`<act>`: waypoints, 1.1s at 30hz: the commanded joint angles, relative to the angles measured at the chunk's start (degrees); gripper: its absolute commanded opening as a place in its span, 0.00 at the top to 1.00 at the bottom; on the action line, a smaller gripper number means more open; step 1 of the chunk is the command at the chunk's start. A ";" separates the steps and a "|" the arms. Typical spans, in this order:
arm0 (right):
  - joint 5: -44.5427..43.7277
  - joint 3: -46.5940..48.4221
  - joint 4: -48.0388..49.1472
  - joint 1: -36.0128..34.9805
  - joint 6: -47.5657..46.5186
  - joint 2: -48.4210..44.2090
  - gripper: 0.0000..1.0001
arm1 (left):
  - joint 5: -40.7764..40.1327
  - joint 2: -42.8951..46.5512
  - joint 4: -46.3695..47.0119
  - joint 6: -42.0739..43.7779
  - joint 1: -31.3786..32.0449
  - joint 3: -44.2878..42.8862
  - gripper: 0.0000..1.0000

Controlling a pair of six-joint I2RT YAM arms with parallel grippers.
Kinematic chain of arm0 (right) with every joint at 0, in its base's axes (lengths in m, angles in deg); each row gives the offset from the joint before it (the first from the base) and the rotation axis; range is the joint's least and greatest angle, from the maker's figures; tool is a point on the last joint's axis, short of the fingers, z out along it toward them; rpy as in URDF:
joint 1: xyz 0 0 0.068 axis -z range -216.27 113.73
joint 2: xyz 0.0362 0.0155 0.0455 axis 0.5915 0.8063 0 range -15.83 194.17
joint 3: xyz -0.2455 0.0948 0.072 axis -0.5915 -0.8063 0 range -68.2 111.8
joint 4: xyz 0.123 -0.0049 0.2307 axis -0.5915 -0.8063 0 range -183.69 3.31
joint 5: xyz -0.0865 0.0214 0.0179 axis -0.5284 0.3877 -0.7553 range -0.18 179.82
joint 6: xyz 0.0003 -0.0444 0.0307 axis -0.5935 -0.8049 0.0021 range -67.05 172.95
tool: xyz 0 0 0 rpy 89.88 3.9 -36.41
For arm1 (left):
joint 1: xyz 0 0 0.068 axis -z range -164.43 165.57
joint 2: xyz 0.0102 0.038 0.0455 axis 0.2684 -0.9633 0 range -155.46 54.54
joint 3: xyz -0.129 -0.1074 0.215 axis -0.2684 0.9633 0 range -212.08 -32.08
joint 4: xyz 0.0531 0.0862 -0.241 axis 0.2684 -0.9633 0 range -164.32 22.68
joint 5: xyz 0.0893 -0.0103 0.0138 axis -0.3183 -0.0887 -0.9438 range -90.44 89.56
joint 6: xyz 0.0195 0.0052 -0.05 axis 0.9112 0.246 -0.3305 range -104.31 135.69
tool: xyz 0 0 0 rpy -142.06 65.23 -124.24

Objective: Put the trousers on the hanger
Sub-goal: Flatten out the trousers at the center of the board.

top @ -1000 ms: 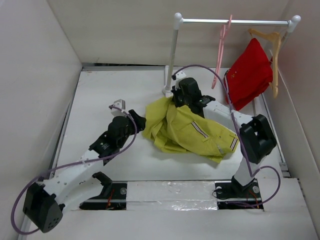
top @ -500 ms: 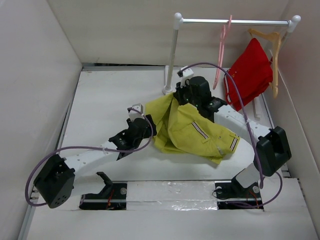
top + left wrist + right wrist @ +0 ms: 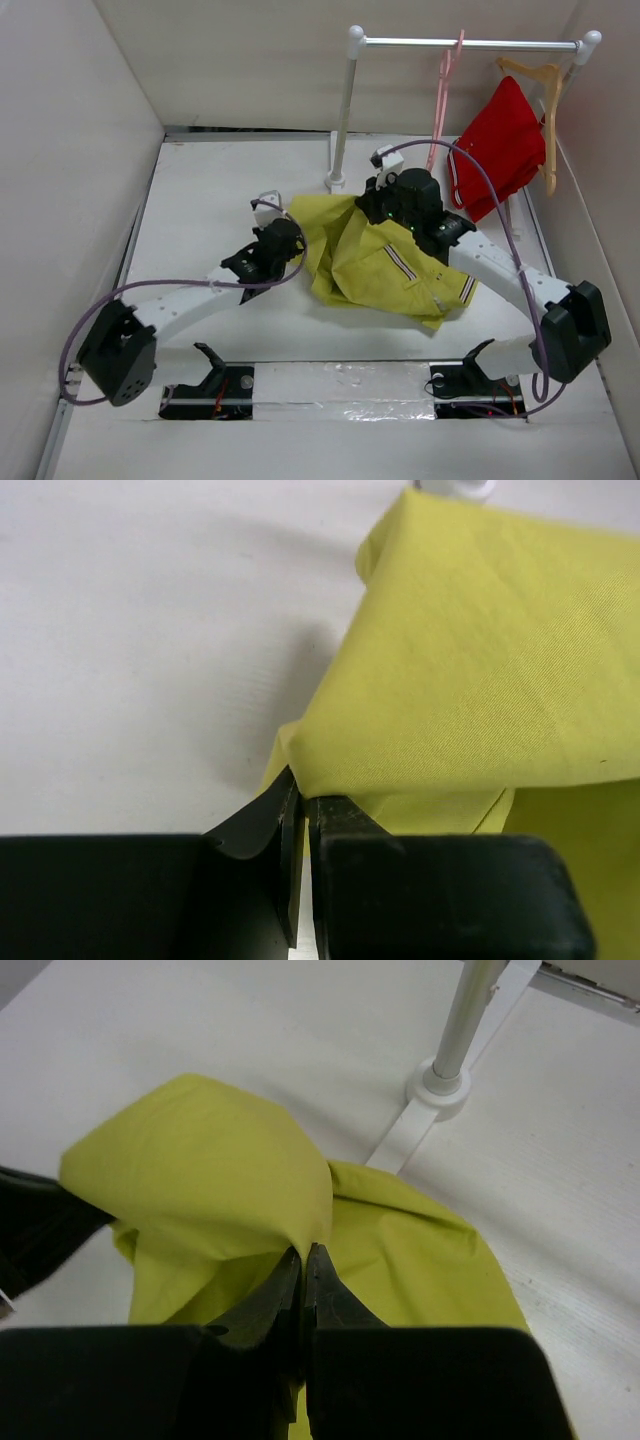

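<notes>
Two arms reach inward over the white table [image 3: 220, 180] in the top view, meeting at the far edge of the trousers [image 3: 385, 265], which lie crumpled mid-table with the striped end toward the near right. The left gripper [image 3: 290, 238] sits at the garment's left edge and the right gripper [image 3: 372, 205] at its far top edge, just beside the foot of the rail post [image 3: 340, 120]. The hanger [image 3: 440, 100], thin and pink, hangs on the rail at the back right, apart from the trousers; beside it a wooden hanger [image 3: 545, 90] carries a red garment [image 3: 500, 150]. From the left wrist, the left gripper [image 3: 303, 800] has its jaws pressed together with only a sliver between them, a corner of the yellow trousers [image 3: 480, 680] pinched at their tips; the cloth rises off the table [image 3: 150, 630] to the upper right and throws a soft shadow there. From the right wrist, the right gripper [image 3: 305, 1255] is likewise clamped tight, nipping a fold of the trousers [image 3: 220, 1180] so that the fabric bunches and tents to the left of the fingertips. The rail post [image 3: 465, 1010] stands on its round foot just beyond the cloth, and a dark shape at the left edge touches the garment.
</notes>
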 commanded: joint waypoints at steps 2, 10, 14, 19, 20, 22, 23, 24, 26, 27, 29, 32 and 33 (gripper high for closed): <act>-0.72 -3.41 3.70 -0.99 0.21 -6.96 1.00 | -8.35 15.40 -8.93 0.33 -0.58 -7.49 1.00; -3.63 -0.89 3.26 -2.83 -0.84 -9.89 1.00 | -14.84 27.20 -23.89 1.21 -0.58 -18.56 1.00; -2.22 9.40 1.06 -4.67 -2.60 0.81 1.00 | -11.54 22.30 -19.42 5.34 -6.70 -20.41 1.00; -2.22 7.24 1.05 -8.36 -2.95 0.34 0.34 | 0.85 18.58 -18.62 6.58 -12.62 -22.98 1.00; -2.22 1.39 2.98 -8.37 -2.52 -1.42 0.19 | 1.22 19.37 -17.83 6.75 -12.62 -21.75 1.00; 0.15 -5.06 4.84 -8.37 -1.73 -7.92 0.05 | 1.40 22.17 -17.21 6.31 -13.14 -17.29 1.00; 0.15 -8.22 5.01 -8.37 -0.68 -10.55 0.00 | 1.58 23.24 -17.82 5.01 -13.14 -16.13 1.00; -0.11 -15.39 7.28 -7.76 0.20 -15.88 0.02 | 2.62 25.60 -19.22 4.21 -13.14 -14.03 1.00; -0.03 -22.72 11.41 -7.14 3.00 -20.40 0.14 | 4.03 28.16 -19.58 3.50 -13.14 -12.08 1.00; 0.76 -27.54 13.52 -6.27 3.98 -21.81 0.24 | 4.30 29.39 -19.76 3.32 -13.14 -11.11 1.00; 2.08 -29.17 13.81 -5.38 5.30 -21.22 0.76 | 4.74 31.59 -20.72 3.15 -13.14 -10.05 1.00; 3.23 -27.86 13.81 -5.38 5.40 -15.60 1.00 | 5.19 32.39 -22.48 3.15 -13.14 -9.79 1.00; 2.97 -27.07 12.76 -5.38 5.14 -14.37 1.00 | 4.92 32.48 -22.83 3.15 -13.14 -9.70 1.00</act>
